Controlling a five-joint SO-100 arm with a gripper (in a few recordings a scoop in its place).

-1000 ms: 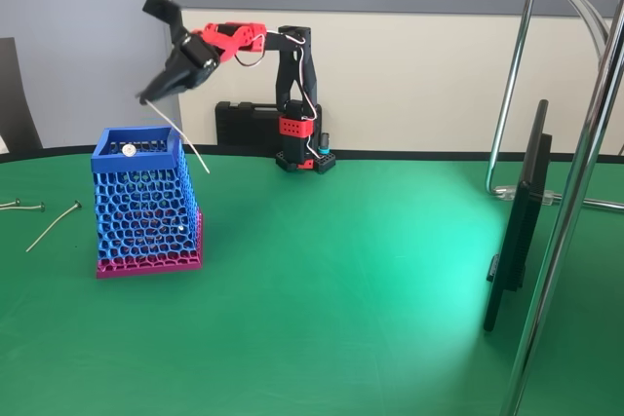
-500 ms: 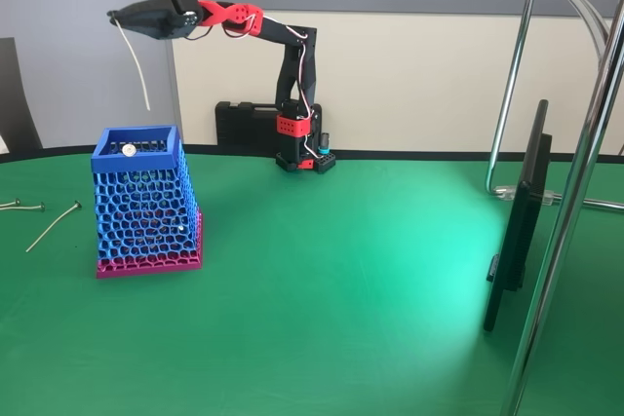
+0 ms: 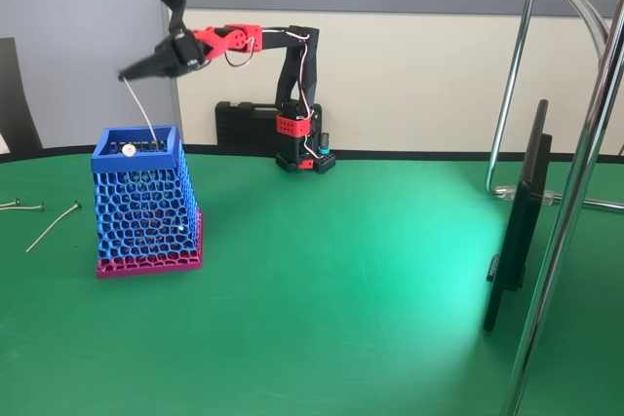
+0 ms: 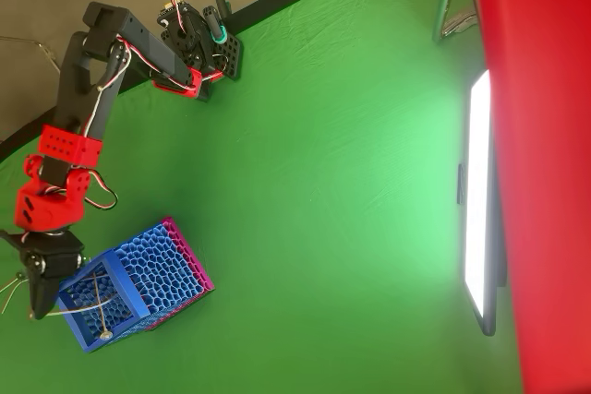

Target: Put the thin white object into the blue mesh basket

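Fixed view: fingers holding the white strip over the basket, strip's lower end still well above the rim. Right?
Not quite. In the fixed view the gripper does hold the thin white strip over the blue mesh basket, but the strip's lower end already reaches the rim opening, not well above it.

The thin white object has its lower end hidden inside the blue mesh basket.

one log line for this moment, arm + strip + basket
phase: lowering strip | gripper: shut on strip, above basket | strip: hangs, lower end at basket rim | basket: upright on table
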